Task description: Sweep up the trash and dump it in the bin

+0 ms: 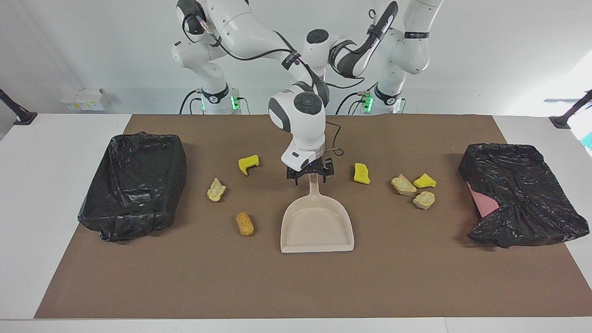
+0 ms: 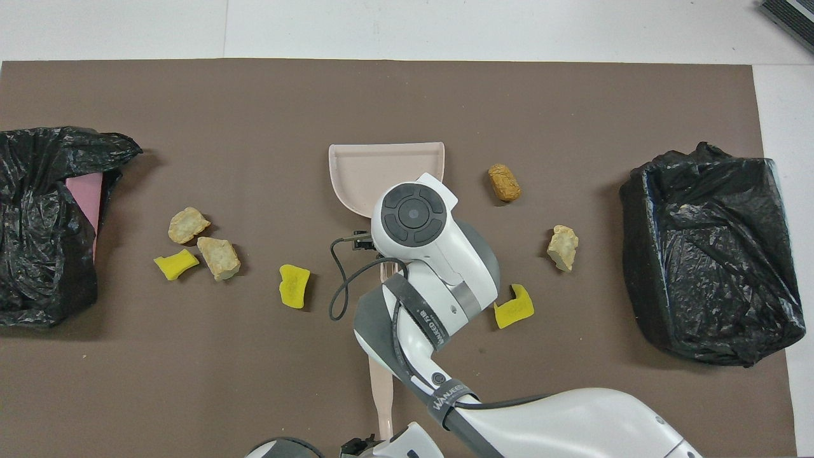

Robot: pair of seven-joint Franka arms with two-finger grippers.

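A beige dustpan (image 1: 317,226) (image 2: 381,172) lies mid-mat, its handle pointing toward the robots. My right gripper (image 1: 310,175) is low over that handle, open, with a finger on each side. Trash lies scattered: a yellow chunk (image 1: 248,163), a beige lump (image 1: 216,190) and an orange-brown lump (image 1: 244,223) toward the right arm's end. Another yellow chunk (image 1: 361,173) and a cluster of three pieces (image 1: 414,188) lie toward the left arm's end. My left gripper (image 2: 375,445) sits at the near end of a beige brush handle (image 2: 383,397), mostly hidden by the right arm.
Two bins lined with black bags stand at the mat's ends: one (image 1: 134,185) at the right arm's end, one (image 1: 522,194) at the left arm's end with pink showing at its side. The brown mat (image 1: 296,286) covers the table's middle.
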